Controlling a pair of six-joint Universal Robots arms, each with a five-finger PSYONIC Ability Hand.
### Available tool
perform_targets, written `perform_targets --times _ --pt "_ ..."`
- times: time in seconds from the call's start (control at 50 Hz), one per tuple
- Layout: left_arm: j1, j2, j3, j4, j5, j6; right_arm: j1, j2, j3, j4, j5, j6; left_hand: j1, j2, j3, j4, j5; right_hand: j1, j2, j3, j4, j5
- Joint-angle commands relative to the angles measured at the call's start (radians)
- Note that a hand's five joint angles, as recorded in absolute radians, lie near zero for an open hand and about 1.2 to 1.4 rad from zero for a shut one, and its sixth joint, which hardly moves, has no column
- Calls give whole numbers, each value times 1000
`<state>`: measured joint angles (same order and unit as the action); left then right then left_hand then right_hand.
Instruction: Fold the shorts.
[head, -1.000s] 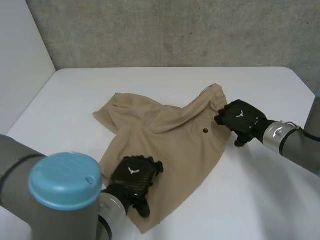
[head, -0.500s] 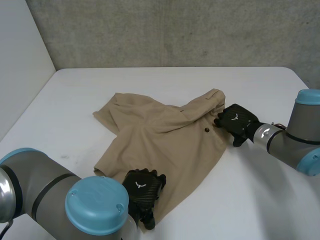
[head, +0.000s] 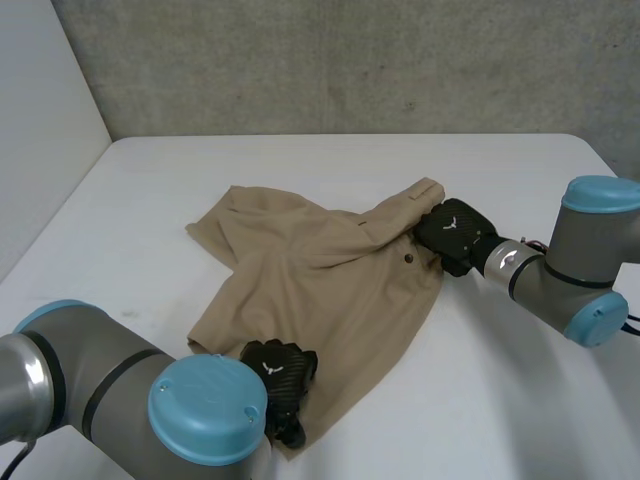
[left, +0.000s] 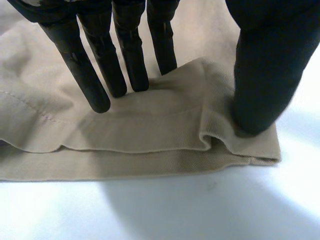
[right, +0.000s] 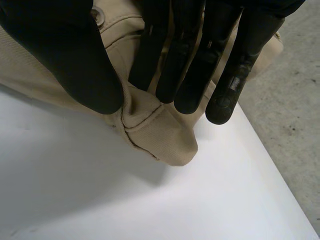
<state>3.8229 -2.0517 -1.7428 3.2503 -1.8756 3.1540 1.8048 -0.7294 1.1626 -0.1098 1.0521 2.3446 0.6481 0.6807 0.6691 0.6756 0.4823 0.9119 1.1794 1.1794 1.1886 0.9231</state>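
While I've got all three feeds up, here's how it looks: the tan shorts (head: 320, 290) are lying rumpled on the white surface (head: 500, 400), roughly in the middle. The waistband end is over on the right arm's side and one leg is spread out toward the far left.

The left hand (head: 282, 372) is down on the near hem corner. In its wrist view the fingers (left: 102, 80) are straight and a little apart, with the tips pressing onto the cloth. The thumb (left: 257, 85) is planted well apart from them, right on the corner, and there's a low ridge of fabric raised between them.

The right hand (head: 450, 230) is at the waistband corner, just beside the dark button (head: 408, 259). In its wrist view the fingers (right: 182, 65) and thumb (right: 75, 55) have closed in on a bunched bit of waistband, so it's clamped on the shorts there. The tip of that corner pokes out past the fingertips onto the surface.
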Motion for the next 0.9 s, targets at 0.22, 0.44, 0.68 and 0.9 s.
perform_targets --times 0.22,0.44,0.68,0.9 --pt "4 19 5 35 -53 1 27 -223 104 32 78 190 748 716 727 721 739 484 217 217 208 299" --pt "139 361 37 29 -51 104 14 -458 112 285 105 182 748 716 727 721 739 484 217 217 208 299" --pt "294 740 235 37 53 262 13 -818 -3 368 138 229 748 716 727 721 739 484 217 217 208 299" --pt "366 774 371 32 87 255 11 -915 -142 387 206 364 748 716 727 721 739 484 217 217 208 299"
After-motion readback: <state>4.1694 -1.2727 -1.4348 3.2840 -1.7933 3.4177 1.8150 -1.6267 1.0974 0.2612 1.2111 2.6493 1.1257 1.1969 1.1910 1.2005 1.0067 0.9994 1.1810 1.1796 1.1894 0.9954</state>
